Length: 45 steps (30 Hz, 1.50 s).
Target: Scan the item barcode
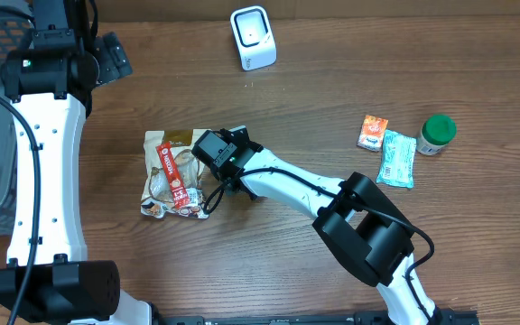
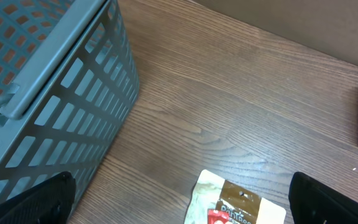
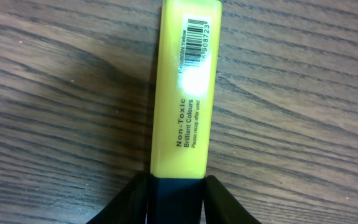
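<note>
A yellow highlighter (image 3: pixel 184 93) with a black cap fills the right wrist view, its barcode label (image 3: pixel 199 34) facing up at the far end. My right gripper (image 3: pixel 178 186) is shut on the black cap, a finger tight against each side, over the wooden table. From overhead the right gripper (image 1: pixel 213 191) sits at the right edge of a snack bag (image 1: pixel 174 173), and the arm hides the highlighter. A white scanner (image 1: pixel 254 37) stands at the back of the table. My left gripper (image 2: pixel 182 202) hangs open at the far left, nothing between its fingers.
A grey mesh basket (image 2: pixel 48 93) stands at the table's left edge. At the right lie an orange packet (image 1: pixel 374 132), a teal packet (image 1: pixel 397 158) and a green-lidded jar (image 1: pixel 437 134).
</note>
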{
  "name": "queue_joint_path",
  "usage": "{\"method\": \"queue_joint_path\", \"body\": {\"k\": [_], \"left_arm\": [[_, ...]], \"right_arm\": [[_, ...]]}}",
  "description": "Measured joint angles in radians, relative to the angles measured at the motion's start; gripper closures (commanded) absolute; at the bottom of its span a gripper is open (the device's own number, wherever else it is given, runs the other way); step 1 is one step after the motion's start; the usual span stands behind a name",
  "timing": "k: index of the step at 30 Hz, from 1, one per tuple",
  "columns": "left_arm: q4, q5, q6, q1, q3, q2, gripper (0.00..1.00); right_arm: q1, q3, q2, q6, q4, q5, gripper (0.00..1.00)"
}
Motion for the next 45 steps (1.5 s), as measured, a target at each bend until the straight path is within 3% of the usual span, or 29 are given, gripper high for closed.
{"method": "queue_joint_path", "body": {"k": [11,21,39,45], "left_arm": [[0.0,0.0,0.0,0.0,0.0,0.0,0.0],[0.0,0.0,0.0,0.0,0.0,0.0,0.0],[0.0,0.0,0.0,0.0,0.0,0.0,0.0],[0.0,0.0,0.0,0.0,0.0,0.0,0.0]], "right_arm": [[-0.109,0.162,-0.005,-0.001,-0.164,-0.174,0.62],[-0.218,0.076,-0.007,0.0,-0.15,-0.398,0.67],[-0.227,0.075,-0.007,0.003,-0.119,-0.445,0.69],[-0.231,0.06,-0.007,0.102,-0.14,-0.444,0.73]]}}
